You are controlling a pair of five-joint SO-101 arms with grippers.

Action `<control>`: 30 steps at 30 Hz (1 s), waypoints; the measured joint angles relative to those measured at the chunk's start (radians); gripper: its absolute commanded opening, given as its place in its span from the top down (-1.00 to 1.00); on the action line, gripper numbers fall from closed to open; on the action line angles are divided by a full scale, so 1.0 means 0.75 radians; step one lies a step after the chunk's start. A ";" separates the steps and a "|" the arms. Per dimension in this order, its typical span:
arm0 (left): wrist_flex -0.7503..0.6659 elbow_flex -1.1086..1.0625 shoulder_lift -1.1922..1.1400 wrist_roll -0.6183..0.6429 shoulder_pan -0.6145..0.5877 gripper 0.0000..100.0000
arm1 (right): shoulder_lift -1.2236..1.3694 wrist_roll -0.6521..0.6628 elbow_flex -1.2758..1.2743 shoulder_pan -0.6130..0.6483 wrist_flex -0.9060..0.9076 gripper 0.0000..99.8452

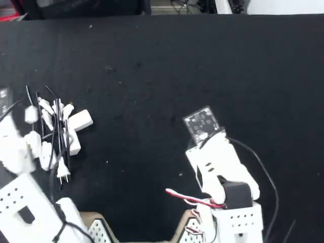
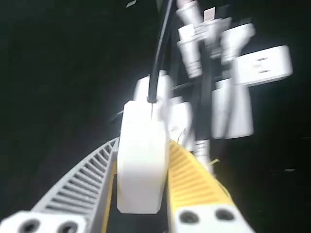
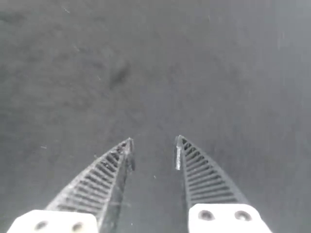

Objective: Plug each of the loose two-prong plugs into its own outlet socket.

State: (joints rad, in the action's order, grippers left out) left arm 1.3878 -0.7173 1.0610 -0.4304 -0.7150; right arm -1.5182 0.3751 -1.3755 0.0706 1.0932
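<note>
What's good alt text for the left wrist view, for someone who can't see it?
The left gripper clamps a white outlet block between its grey and yellow fingers, a black cord running from the block's far end. Beyond it, a tangle of white plugs and an outlet block lies on the black table.

Black table (image 1: 167, 61) with a tangle at its left side.
White plugs (image 1: 48, 114), a white outlet block (image 1: 81, 120) and black cables (image 1: 59, 136) lie heaped together, touching one another.
</note>
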 measured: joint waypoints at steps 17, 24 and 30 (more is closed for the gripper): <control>-0.282 0.297 -1.129 0.446 1.162 0.79 | -0.272 -0.266 -0.395 -0.180 -0.196 0.75; -0.280 0.528 -1.495 0.524 1.264 0.43 | -0.336 -0.266 -0.399 -0.180 -0.174 0.75; 0.020 0.884 -1.518 0.507 1.277 0.47 | -0.342 -0.266 -0.399 -0.180 -0.160 0.75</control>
State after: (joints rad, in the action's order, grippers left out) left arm 1.4032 -0.0545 -0.0775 -0.0499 0.2424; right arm -1.7745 0.1757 -1.6747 -0.0644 0.9735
